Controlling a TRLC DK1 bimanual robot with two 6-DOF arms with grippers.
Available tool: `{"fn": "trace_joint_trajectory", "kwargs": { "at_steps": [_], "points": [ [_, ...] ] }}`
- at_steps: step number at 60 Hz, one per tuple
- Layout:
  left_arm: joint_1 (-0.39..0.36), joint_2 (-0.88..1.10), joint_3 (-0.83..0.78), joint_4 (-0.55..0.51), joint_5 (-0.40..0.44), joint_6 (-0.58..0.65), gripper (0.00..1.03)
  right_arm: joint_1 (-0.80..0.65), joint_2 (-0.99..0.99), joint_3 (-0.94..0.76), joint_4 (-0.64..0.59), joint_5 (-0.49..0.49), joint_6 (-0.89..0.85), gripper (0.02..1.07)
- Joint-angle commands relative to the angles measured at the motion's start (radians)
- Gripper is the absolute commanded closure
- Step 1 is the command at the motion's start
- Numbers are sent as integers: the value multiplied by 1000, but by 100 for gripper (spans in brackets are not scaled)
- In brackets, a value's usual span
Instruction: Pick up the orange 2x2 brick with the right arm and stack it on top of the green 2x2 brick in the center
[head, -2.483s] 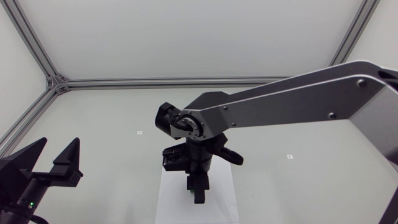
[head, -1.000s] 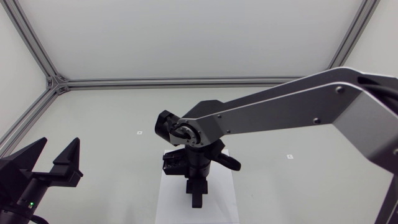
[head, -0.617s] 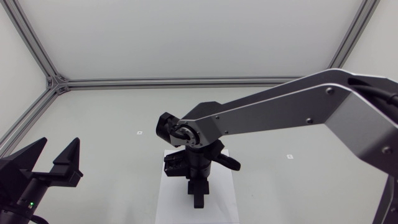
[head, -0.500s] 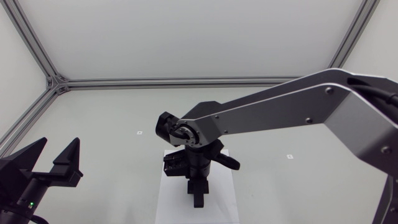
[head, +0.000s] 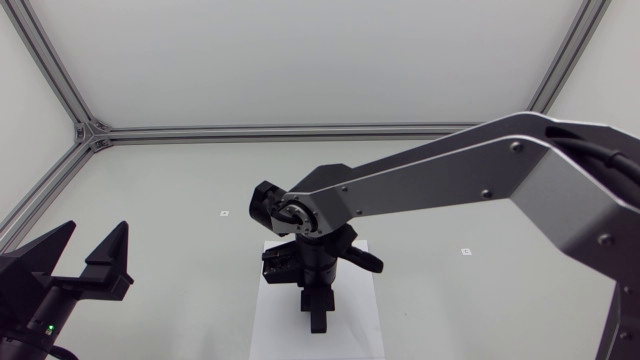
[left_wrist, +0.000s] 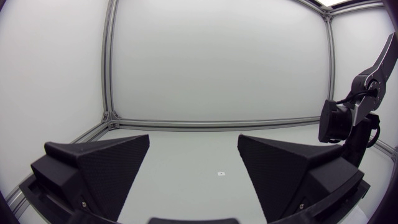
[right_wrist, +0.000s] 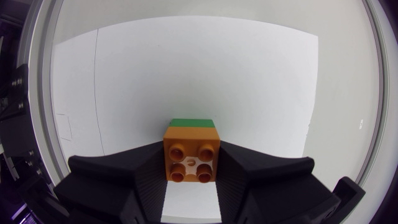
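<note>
1 orange brick (right_wrist: 191, 158) atop green brick (right_wrist: 192, 122)

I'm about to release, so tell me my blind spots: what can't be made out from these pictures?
Head view: both bricks are hidden beneath the right claw and its wrist.
Right wrist view: the orange 2x2 brick covers all but a strip of the green 2x2 brick; whether they are pressed together cannot be told.
Left wrist view: no brick shows; the right arm is cut off by the edge.
</note>
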Motion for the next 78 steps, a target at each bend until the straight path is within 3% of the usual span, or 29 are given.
{"fn": "trace_joint_trajectory", "kwargs": {
  "at_steps": [1,34,49,53,57,78],
  "points": [
    [4,-8,-41,-15,4,13,4,-7,24,1,-27,6,-26,83],
    [4,-8,-41,-15,4,13,4,-5,24,7,-24,6,-23,82],
    [4,-8,-41,-15,4,13,4,-8,27,13,-22,6,-17,36],
    [4,-8,-41,-15,4,13,4,-10,27,15,-22,7,-13,17],
    [4,-8,-41,-15,4,13,4,-10,24,15,-22,6,-11,6],
    [4,-8,-41,-15,4,13,4,-28,-31,4,-19,-5,-9,6]
  ]
}}
